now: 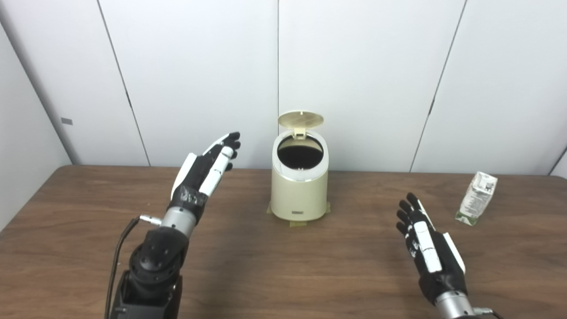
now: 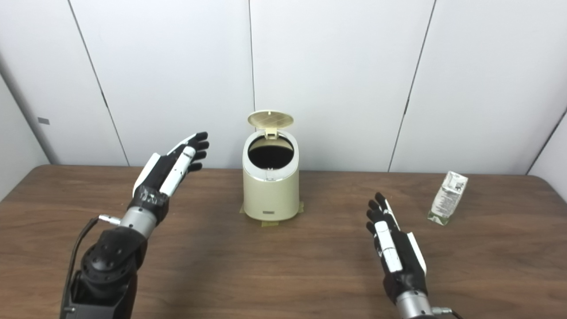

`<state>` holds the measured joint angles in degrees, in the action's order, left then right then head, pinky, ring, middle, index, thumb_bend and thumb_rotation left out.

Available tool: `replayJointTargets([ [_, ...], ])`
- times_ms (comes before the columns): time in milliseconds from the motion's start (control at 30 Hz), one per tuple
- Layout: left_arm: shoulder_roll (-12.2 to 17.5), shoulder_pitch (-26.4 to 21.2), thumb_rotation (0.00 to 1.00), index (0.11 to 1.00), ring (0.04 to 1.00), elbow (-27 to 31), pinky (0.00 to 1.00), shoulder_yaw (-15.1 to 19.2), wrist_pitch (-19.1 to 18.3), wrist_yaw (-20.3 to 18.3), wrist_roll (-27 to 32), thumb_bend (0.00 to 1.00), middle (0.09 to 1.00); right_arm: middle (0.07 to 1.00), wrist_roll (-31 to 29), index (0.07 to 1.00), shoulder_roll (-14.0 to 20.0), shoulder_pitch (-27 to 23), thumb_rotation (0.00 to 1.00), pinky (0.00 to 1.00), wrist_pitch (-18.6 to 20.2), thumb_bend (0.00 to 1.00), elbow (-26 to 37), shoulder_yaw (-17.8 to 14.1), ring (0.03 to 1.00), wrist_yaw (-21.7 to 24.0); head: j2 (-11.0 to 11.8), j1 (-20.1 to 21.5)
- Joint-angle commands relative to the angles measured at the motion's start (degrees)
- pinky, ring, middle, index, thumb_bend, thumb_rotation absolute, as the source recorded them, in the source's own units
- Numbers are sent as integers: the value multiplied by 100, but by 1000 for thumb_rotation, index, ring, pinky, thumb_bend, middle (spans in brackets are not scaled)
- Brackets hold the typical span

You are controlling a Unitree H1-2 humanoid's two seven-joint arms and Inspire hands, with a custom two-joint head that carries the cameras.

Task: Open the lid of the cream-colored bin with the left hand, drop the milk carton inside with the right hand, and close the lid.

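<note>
The inside of the bin (image 1: 300, 195) is dark, so nothing in it can be seen. The print on the milk carton (image 1: 477, 198) is too small to read. Both arms are cut off at the bottom edge. The desk (image 1: 283, 266) runs off the sides and bottom. The small label low on the bin is too tiny to read.

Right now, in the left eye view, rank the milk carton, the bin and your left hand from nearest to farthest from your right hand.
1. Milk carton: standing on the table just beyond and right of the right hand.
2. Cream-colored bin: centre of the table, lid up, off to the left of the right hand.
3. Left hand: raised left of the bin, far left.
</note>
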<state>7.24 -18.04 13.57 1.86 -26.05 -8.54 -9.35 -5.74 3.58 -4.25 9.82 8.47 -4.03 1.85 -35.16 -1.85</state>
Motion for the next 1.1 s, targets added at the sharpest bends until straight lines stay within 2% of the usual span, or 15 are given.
replayJointTargets([
  [0,-81,-55,900,927,908,317,874,27,311,209,36,417,920,962,-10,953,24,-177,706,910,-230,632,229,-50,946,-29,-33,82],
  [33,-129,65,894,928,906,393,865,41,310,265,50,428,921,958,-11,947,-11,-191,667,896,-198,620,275,-99,939,-95,-67,227],
  [67,-189,165,893,936,907,455,868,69,317,312,110,427,927,947,35,929,-29,-205,540,863,-190,618,294,-135,910,-164,-94,318],
  [100,-229,225,881,940,908,497,876,90,315,344,159,416,929,935,70,915,-38,-216,458,829,-179,648,307,-157,889,-212,-108,378],
  [200,-321,448,878,950,911,592,890,100,379,414,226,401,936,890,432,863,7,-220,327,737,-140,727,379,-195,837,-458,-154,599],
  [267,-345,577,866,958,922,555,901,113,558,409,365,383,946,881,600,855,71,-187,276,715,-84,733,388,-263,829,-585,-168,747],
  [433,-449,771,796,962,929,457,911,209,779,450,685,413,949,867,846,844,283,-90,235,738,-287,752,424,-374,803,-654,-187,1167],
  [467,-465,801,793,962,931,444,919,223,768,459,719,412,950,856,922,839,316,-54,250,759,-227,757,543,-382,801,-679,-185,1262],
  [567,-483,860,786,955,936,407,935,249,752,469,804,402,950,830,968,817,362,55,272,710,75,798,889,-524,783,-755,-230,1590],
  [700,-511,871,806,953,937,417,948,261,702,471,912,390,941,810,1059,821,503,146,276,718,468,779,1178,-771,761,-790,-256,1809],
  [767,-482,853,819,968,946,414,962,255,707,432,972,369,949,810,1048,822,612,175,264,738,524,772,1237,-920,772,-777,-269,1940],
  [833,-430,842,826,978,956,414,970,227,743,403,1000,358,959,828,932,829,713,193,243,801,535,758,1264,-1077,801,-732,-262,2001],
  [933,-399,841,820,977,959,422,973,220,764,388,1045,370,963,841,836,834,869,168,212,783,552,752,1237,-1255,815,-714,-250,2122],
  [1067,-380,831,826,980,969,439,985,228,680,381,1113,370,968,845,993,841,1129,67,240,754,715,775,1144,-1354,809,-755,-229,2251],
])
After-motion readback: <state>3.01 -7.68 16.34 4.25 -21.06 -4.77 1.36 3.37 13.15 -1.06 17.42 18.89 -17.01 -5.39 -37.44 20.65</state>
